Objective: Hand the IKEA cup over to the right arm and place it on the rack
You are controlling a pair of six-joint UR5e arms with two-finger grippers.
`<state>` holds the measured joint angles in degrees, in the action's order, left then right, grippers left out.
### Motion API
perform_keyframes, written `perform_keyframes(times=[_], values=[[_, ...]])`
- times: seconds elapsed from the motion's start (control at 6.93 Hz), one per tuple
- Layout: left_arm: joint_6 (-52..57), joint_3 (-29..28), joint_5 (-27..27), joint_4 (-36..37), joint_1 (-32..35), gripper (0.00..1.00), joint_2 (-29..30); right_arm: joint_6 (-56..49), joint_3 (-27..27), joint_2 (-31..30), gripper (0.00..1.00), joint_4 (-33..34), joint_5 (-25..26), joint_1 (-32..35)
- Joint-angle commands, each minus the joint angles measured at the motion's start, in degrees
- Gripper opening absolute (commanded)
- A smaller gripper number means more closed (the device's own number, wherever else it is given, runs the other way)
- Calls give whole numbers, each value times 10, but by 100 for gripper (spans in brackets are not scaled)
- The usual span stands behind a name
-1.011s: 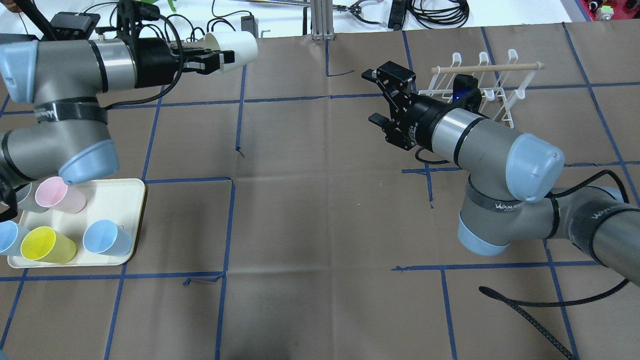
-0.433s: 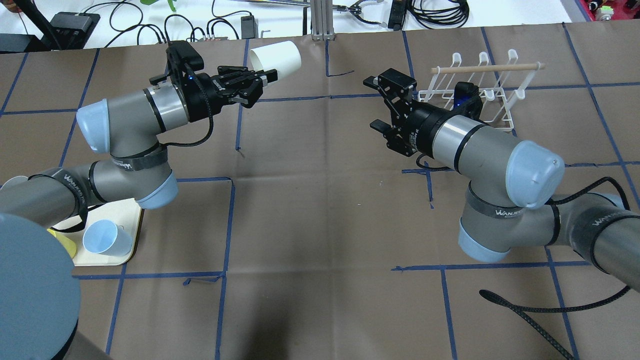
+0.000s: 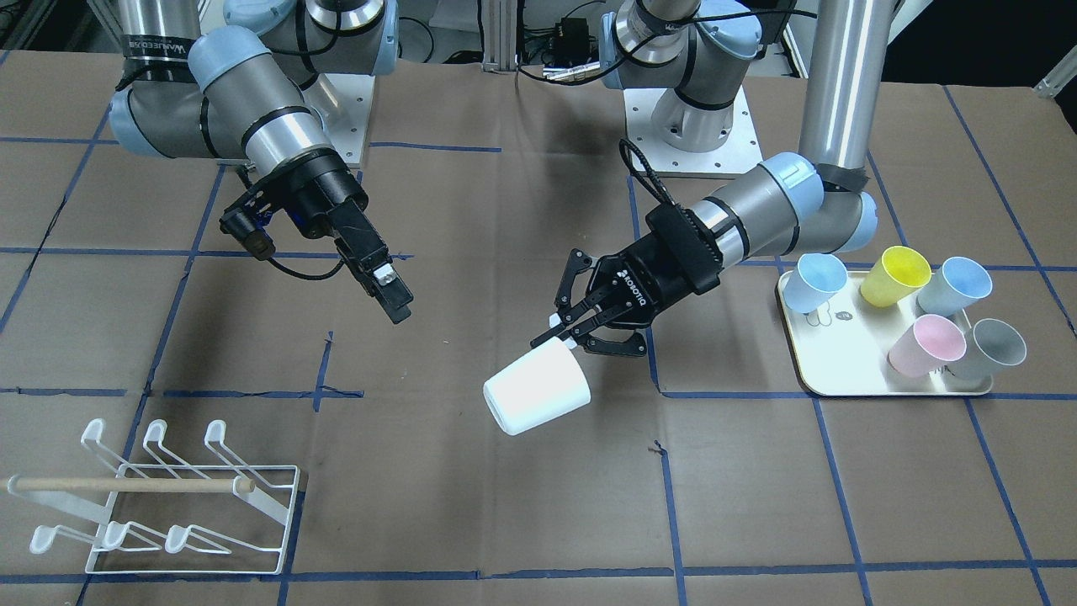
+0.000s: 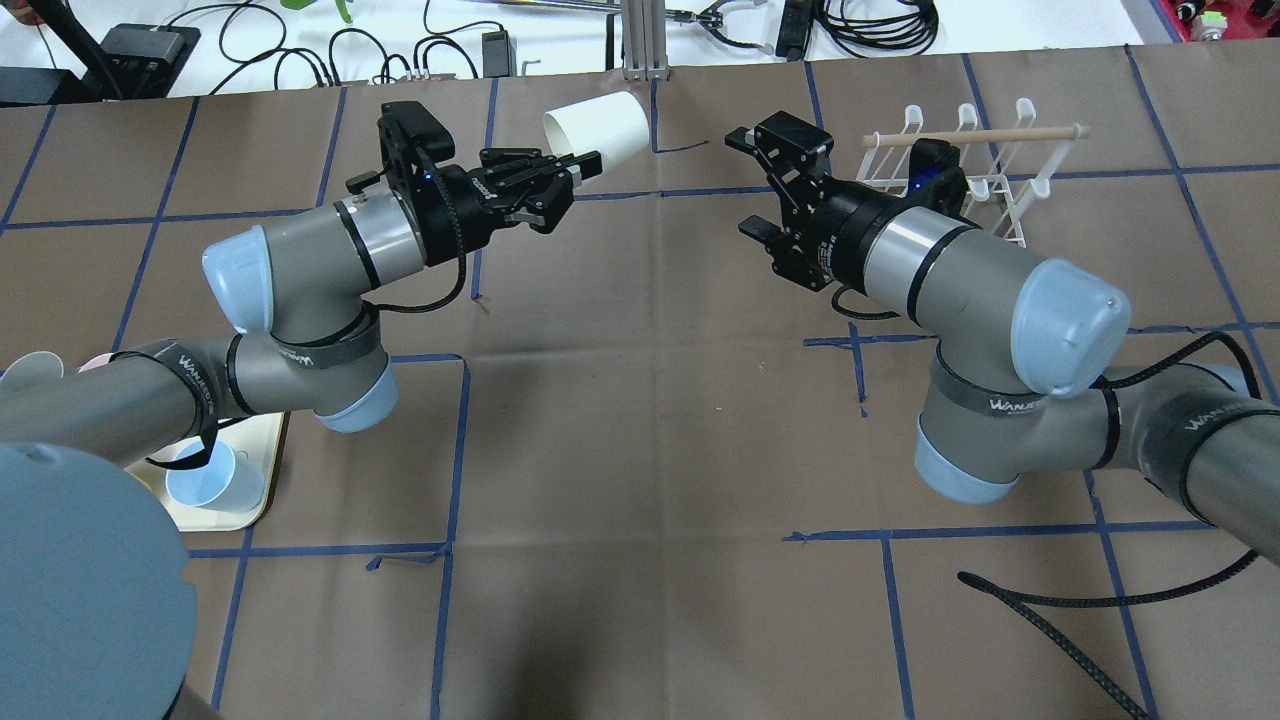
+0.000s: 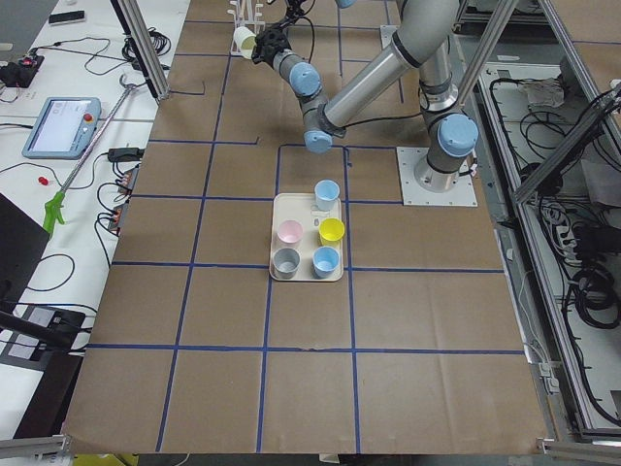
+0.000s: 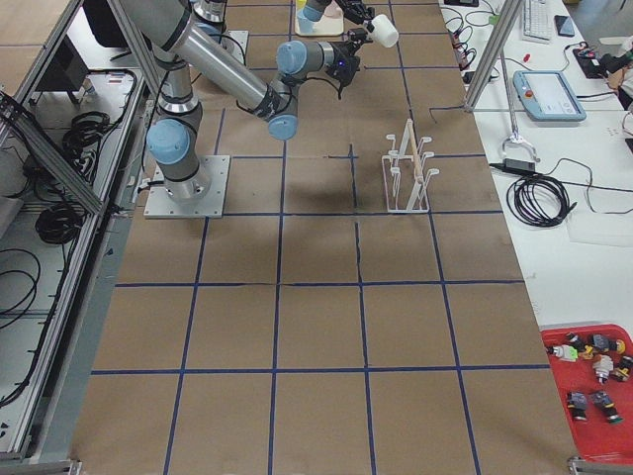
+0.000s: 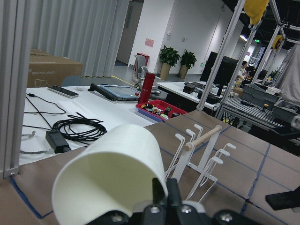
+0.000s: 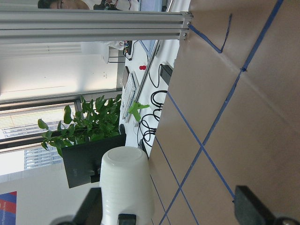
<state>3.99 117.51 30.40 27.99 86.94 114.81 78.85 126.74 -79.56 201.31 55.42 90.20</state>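
Note:
A white IKEA cup (image 4: 598,124) hangs tilted in the air over the far middle of the table, base pointing toward the right arm. My left gripper (image 4: 572,172) is shut on its rim, one finger inside the cup (image 7: 112,173). From the front the cup (image 3: 538,390) sits just below the left gripper (image 3: 562,337). My right gripper (image 4: 746,185) is open and empty, about a hand's width right of the cup and facing it. In the right wrist view the cup (image 8: 125,180) shows ahead between the open jaws. The white wire rack (image 4: 985,185) stands behind the right wrist.
A cream tray (image 3: 883,389) holds several coloured cups near the left arm's base, partly hidden by that arm in the overhead view. The rack (image 3: 189,513) with its wooden dowel (image 3: 126,485) occupies the far right corner. A loose black cable (image 4: 1050,620) lies at near right.
The left arm has swung the white cup rightward, from the far left toward the table's middle and the right gripper. The right gripper has shifted slightly and stays open.

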Motion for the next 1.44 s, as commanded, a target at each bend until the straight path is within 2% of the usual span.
perform_keyframes(times=[0.0, 0.29, 0.72, 1.3], values=[[-4, 17, 33, 2, 24, 2, -14, 33, -23, 18, 99, 0, 46, 29], [-4, 17, 34, 2, 24, 2, -13, 34, -38, 41, 99, 0, 49, 41], [-5, 17, 34, 2, 24, 3, -13, 39, -89, 79, 99, 0, 57, 73], [-5, 17, 34, 2, 24, 3, -12, 52, -121, 110, 99, 0, 65, 81]])
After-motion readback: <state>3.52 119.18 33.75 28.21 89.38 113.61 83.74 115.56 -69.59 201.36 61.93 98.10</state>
